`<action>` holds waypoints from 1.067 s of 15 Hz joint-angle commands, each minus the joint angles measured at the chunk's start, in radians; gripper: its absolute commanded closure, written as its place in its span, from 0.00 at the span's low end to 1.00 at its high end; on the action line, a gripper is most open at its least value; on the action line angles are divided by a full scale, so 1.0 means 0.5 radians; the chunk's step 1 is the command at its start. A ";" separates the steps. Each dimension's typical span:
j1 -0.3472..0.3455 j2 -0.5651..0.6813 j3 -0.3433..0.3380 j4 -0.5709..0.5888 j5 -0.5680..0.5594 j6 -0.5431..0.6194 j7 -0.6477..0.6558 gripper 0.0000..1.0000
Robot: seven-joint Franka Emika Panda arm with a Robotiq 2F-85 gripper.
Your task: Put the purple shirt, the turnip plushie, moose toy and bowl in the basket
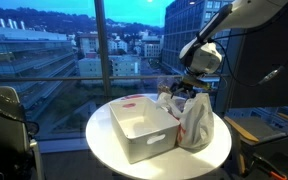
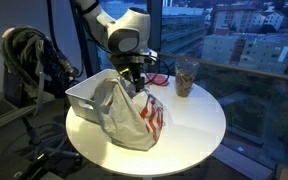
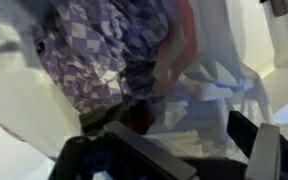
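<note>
Dark fingers [image 3: 249, 135] of the hand [image 3: 164, 145] fill the bottom of the wrist view, with crumpled fabric right beneath them: the purple shirt [image 3: 104, 50], checked in pattern, bunched among pale folds. The hand is open, not clamped on the fabric. In both exterior views the hand [image 1: 189, 95] [image 2: 134, 82] sits at the peak of a pale plastic bag with red markings [image 1: 196, 125] [image 2: 134, 120], which rises like a tent just beside the white basket [image 1: 149, 145] [image 2: 79, 100] and touches its wall. Both stand on the round white tabletop [image 1: 99, 135] [image 2: 199, 125]. A cup-shaped container [image 2: 187, 77] stands apart, near the window edge.
</note>
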 commanded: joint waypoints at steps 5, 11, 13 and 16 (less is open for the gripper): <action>0.188 0.120 -0.185 -0.077 -0.484 0.099 0.407 0.00; 0.262 0.422 -0.300 0.163 -0.660 0.262 0.519 0.00; 0.296 0.522 -0.379 0.234 -0.716 0.267 0.566 0.00; 0.287 0.635 -0.419 0.312 -0.705 0.248 0.571 0.00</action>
